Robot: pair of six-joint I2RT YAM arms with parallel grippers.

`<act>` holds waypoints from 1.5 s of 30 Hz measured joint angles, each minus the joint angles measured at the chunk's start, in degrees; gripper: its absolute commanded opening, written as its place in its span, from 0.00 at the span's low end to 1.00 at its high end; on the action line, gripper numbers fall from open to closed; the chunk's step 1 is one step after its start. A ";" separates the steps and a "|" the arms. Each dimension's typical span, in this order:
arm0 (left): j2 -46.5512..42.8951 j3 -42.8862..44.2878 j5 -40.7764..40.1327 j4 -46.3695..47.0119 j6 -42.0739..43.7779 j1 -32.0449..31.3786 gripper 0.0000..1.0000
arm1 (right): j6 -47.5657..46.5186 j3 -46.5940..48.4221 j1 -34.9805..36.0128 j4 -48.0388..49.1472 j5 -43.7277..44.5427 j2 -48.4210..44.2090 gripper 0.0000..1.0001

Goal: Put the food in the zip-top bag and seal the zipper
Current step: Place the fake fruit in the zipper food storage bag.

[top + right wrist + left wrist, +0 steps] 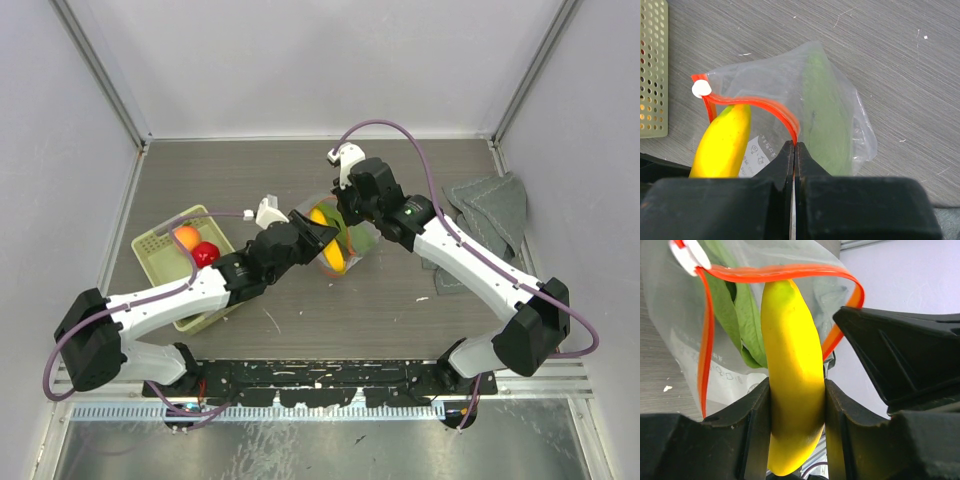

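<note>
Both arms reach the bag (842, 95) mid-worktop (400, 310): the left hand (797, 415) is clamped on a banana (792, 360) whose tip sits at the open mouth, and the right hand (794, 146) is pinched on the zipper (760, 103). One leaf (747, 315) lies inside; a red piece (206, 253) and an orange piece (186, 237) sit in the basket (155, 262).

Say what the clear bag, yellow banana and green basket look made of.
Clear zip-top bag: thin soft plastic film, see-through and crinkled. Yellow toy banana: probably hard plastic, smooth, glossy sheen. Pale green perforated basket: apparently rigid moulded plastic, matte, regular holes.
</note>
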 measured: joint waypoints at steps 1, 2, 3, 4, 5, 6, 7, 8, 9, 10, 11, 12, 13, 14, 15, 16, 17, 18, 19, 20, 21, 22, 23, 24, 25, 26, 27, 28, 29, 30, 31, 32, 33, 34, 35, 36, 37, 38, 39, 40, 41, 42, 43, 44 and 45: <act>0.00 0.02 -0.33 -0.61 -0.35 0.00 0.00 | -0.02 0.00 0.00 0.00 0.00 0.00 0.00; 0.00 0.09 -0.76 -1.27 -0.94 0.00 0.00 | -0.02 0.00 0.00 0.00 0.00 0.00 0.00; 0.00 0.11 -1.16 -1.86 -1.40 0.02 0.00 | 0.00 0.00 0.00 0.02 -0.02 0.00 0.00; 0.00 0.11 -1.46 -2.32 -1.68 0.11 0.00 | 0.00 0.00 0.00 0.02 -0.04 0.00 0.00; 0.00 0.13 -1.66 -2.67 -1.97 0.33 0.00 | 0.00 0.00 0.00 0.02 -0.07 0.00 0.00; 0.00 0.20 -1.73 -3.21 -2.49 0.74 0.00 | 0.00 0.00 0.00 0.02 -0.11 0.00 0.00; 0.00 0.28 -1.73 -3.67 -2.91 1.09 0.00 | 0.00 0.00 0.00 0.02 -0.20 0.00 0.00; 0.00 0.42 -1.70 -4.13 -3.17 1.46 0.00 | 0.02 0.00 0.00 0.02 -0.22 0.00 0.00; 0.00 0.57 -1.70 -4.66 -3.34 1.95 0.00 | 0.02 0.00 0.00 0.02 -0.24 0.00 0.00; 0.00 0.70 -1.73 -4.96 -3.39 2.34 0.00 | 0.02 -0.02 0.00 0.04 -0.26 0.00 0.00; 0.00 0.85 -1.70 -5.25 -3.50 2.95 0.01 | 0.02 -0.09 0.00 0.17 -0.31 -0.02 0.00; 0.00 0.98 -1.70 -5.49 -3.54 3.52 0.01 | 0.02 -0.31 0.00 0.46 -0.44 -0.11 0.00; -0.02 1.07 -1.70 -5.79 -3.61 4.17 0.01 | 0.04 -0.46 0.00 0.61 -0.48 -0.20 0.00; 0.00 1.09 -1.68 -6.05 -3.74 4.92 0.01 | 0.09 -0.70 0.00 0.87 -0.68 -0.33 0.00; 0.00 1.09 -1.66 -6.25 -3.80 5.55 0.01 | 0.17 -0.81 0.00 0.87 -0.79 -0.39 0.00; 0.00 1.09 -1.60 -6.47 -3.87 6.34 0.00 | 0.24 -0.94 0.00 1.16 -1.09 -0.48 0.00; 0.00 1.09 -1.49 -6.67 -3.87 7.15 0.00 | 0.37 -0.96 0.00 1.36 -1.36 -0.52 0.00; 0.00 1.11 -1.46 -6.78 -3.82 7.85 0.00 | 0.48 -0.98 0.00 1.66 -1.73 -0.59 0.00; 0.00 1.16 -1.46 -6.91 -3.67 8.44 0.00 | 0.66 -1.03 0.00 2.01 -1.99 -0.66 0.00; 0.00 1.18 -1.49 -6.95 -3.34 9.05 0.00 | 0.85 -1.09 0.02 2.36 -2.36 -0.74 0.00; 0.00 1.18 -1.55 -6.93 -3.17 9.44 0.00 | 1.09 -1.11 0.02 2.62 -2.71 -0.83 0.00; 0.00 1.20 -1.62 -6.91 -2.95 9.92 0.00 | 1.31 -1.29 0.07 3.19 -3.08 -0.94 0.00; 0.00 1.18 -1.64 -6.86 -2.82 10.19 0.00 | 1.62 -1.46 0.07 3.58 -3.43 -1.01 0.00; 0.00 1.18 -1.66 -6.78 -2.69 10.58 0.01 | 1.92 -1.62 0.09 4.02 -3.76 -1.07 0.00; 0.00 1.20 -1.68 -6.69 -2.60 10.69 0.02 | 2.32 -1.73 0.07 4.37 -4.20 -1.07 0.00; 0.00 1.25 -1.68 -6.67 -2.56 10.82 0.03 | 2.67 -1.84 0.09 4.72 -4.59 -1.07 0.00; 0.00 1.33 -1.68 -6.64 -2.51 10.95 0.04 | 3.02 -1.95 0.09 5.11 -5.03 -1.07 0.00; 0.00 1.51 -1.68 -6.69 -2.43 10.97 0.04 | 3.23 -2.01 0.07 5.38 -5.42 -1.07 0.00; 0.00 1.77 -1.68 -6.71 -2.34 11.02 0.04 | 3.50 -2.05 0.07 5.60 -5.79 -1.07 0.00; 0.00 2.08 -1.66 -6.71 -2.23 11.02 0.05 | 3.78 -2.10 0.07 5.86 -6.08 -1.07 0.00; 0.00 2.43 -1.68 -6.71 -2.10 11.02 0.07 | 4.11 -2.19 0.07 6.19 -6.36 -1.07 0.00; 0.02 2.71 -1.68 -6.71 -1.90 11.02 0.10 | 4.28 -2.27 0.07 6.43 -6.56 -1.07 0.00; 0.11 2.97 -1.68 -6.67 -1.70 11.02 0.16 | 4.35 -2.34 0.07 6.56 -6.71 -1.07 0.00; 0.24 3.08 -1.68 -6.62 -1.53 11.02 0.21 | 4.44 -2.40 0.07 6.69 -6.84 -1.07 0.00; 0.46 3.15 -1.68 -6.64 -1.44 11.02 0.23 | 4.50 -2.45 0.07 6.84 -6.91 -1.07 0.00; 0.85 3.26 -1.68 -6.71 -1.36 11.02 0.26 | 4.52 -2.47 0.07 6.91 -7.04 -1.07 0.00; 1.46 3.45 -1.68 -6.91 -1.27 11.02 0.30 | 4.55 -2.47 0.07 6.93 -7.15 -1.07 0.00; 2.01 3.65 -1.68 -7.15 -1.20 11.02 0.34 | 4.55 -2.47 0.07 6.95 -7.17 -1.07 0.00; 2.56 3.78 -1.68 -7.34 -1.11 11.02 0.37 | 4.55 -2.49 0.07 7.04 -7.21 -1.07 0.00; 2.91 3.91 -1.68 -7.67 -1.05 11.02 0.40 | 4.55 -2.54 0.07 7.23 -7.23 -1.07 0.00; 3.23 4.00 -1.70 -8.13 -0.98 11.02 0.42 | 4.55 -2.56 0.07 7.34 -7.21 -1.07 0.00; 3.43 4.04 -1.70 -8.61 -0.87 11.02 0.44 | 4.55 -2.58 0.07 7.45 -7.21 -1.07 0.00; 3.54 4.07 -1.70 -9.05 -0.76 11.02 0.47 | 4.55 -2.58 0.07 7.58 -7.19 -1.07 0.00; 3.56 4.09 -1.68 -9.46 -0.59 11.02 0.50 | 4.55 -2.60 0.07 7.76 -7.15 -1.07 0.00; 3.56 4.11 -1.70 -9.86 -0.24 11.02 0.52 | 4.55 -2.62 0.07 7.82 -7.10 -1.07 0.00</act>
